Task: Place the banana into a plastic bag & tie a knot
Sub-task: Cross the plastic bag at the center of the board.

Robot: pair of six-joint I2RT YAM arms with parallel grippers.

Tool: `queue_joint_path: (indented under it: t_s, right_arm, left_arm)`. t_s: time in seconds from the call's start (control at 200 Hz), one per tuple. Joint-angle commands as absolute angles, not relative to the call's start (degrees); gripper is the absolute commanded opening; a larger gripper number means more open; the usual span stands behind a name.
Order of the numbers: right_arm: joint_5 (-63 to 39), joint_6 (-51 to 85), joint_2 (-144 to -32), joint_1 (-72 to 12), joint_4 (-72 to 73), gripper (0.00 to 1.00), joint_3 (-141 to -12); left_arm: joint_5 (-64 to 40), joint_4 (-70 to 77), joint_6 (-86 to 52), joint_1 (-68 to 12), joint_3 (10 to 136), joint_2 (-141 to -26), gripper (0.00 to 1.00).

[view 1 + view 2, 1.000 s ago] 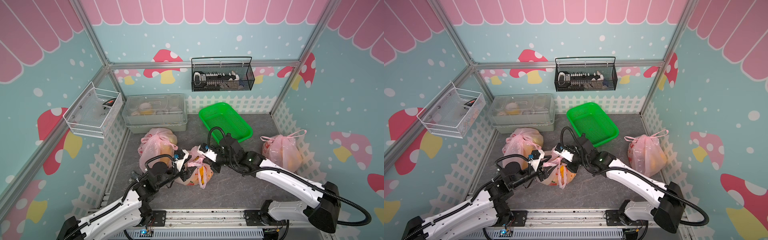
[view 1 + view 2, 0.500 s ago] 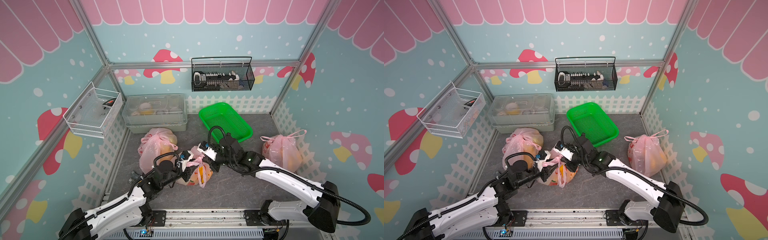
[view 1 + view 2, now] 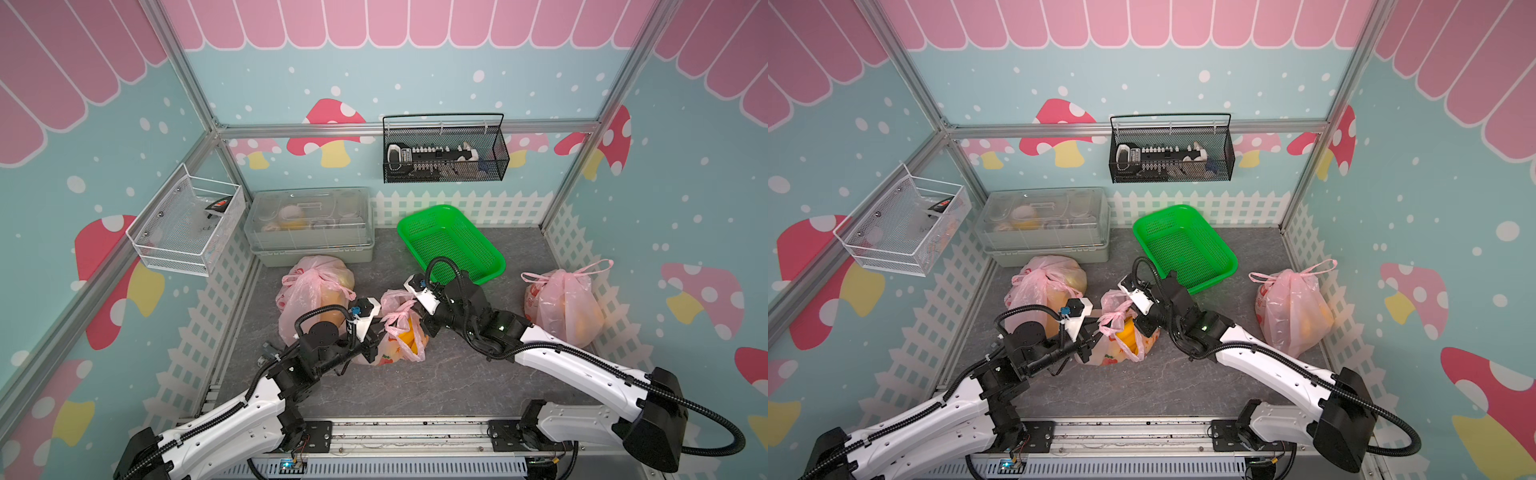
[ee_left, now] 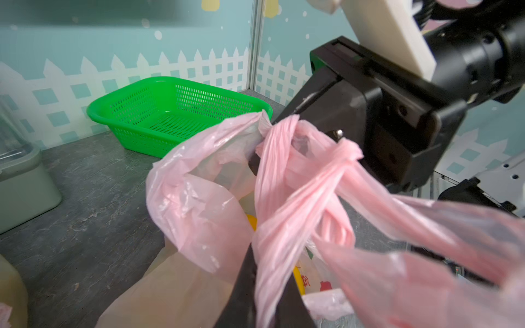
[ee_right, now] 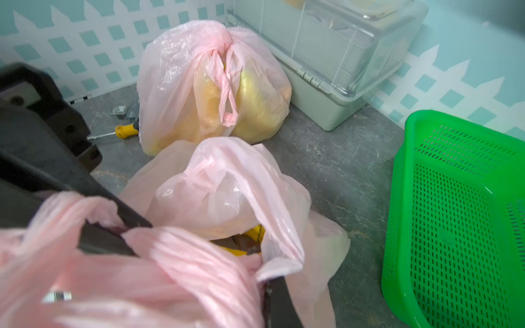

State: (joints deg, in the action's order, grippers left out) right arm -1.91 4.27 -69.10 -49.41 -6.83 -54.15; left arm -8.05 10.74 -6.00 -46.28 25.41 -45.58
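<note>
A pink plastic bag [image 3: 395, 347] [image 3: 1113, 349] sits mid-table between both arms, the yellow banana [image 3: 410, 338] [image 3: 1128, 335] showing through its open mouth. My left gripper [image 3: 379, 328] [image 4: 267, 286] is shut on one twisted handle strand [image 4: 284, 227]. In the left wrist view the two handles cross in a loose twist [image 4: 345, 150] just in front of the right gripper's black body. My right gripper [image 3: 424, 318] [image 5: 267, 286] is shut on the other handle [image 5: 184, 261]. Banana yellow [image 5: 255, 233] peeks from under the plastic.
Two tied pink bags stand by: one behind the left arm [image 3: 316, 291], one at the right wall [image 3: 561, 303]. A green basket [image 3: 451, 245] and a clear-lidded box [image 3: 309, 224] sit at the back. A yellow-handled screwdriver [image 5: 125, 131] lies by the left bag.
My left gripper closed on a handle strand. The right gripper kept its grip and moved a little toward the back, turning.
</note>
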Motion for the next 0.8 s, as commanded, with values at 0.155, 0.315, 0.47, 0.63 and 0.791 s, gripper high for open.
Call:
queue_joint_path:
  t_s: [0.155,0.315,0.47,0.63,0.791]
  right_arm:
    - [-5.2,16.6,-68.6,-49.2,11.3,0.00,-50.5]
    - [-11.0,22.6,-70.6,-49.2,17.4,0.00,-49.4]
    - [-13.3,26.2,-70.8,-49.1,20.0,0.00,-48.2]
    - [-13.4,28.8,-70.7,-47.2,22.7,0.00,-45.5]
    - [-16.5,29.6,-70.5,-44.8,25.3,0.00,-44.0]
  left_arm:
    - [-13.7,15.3,-8.5,-47.5,27.0,-52.0,0.12]
    - [-12.4,19.9,-10.3,-48.3,28.1,-57.0,0.17]
    - [-9.5,22.7,-12.3,-48.3,27.9,-58.8,0.25]
    - [-12.8,28.3,-14.6,-48.9,25.5,-57.2,0.38]
    - [-9.7,19.0,-12.7,-49.3,24.8,-50.7,0.49]
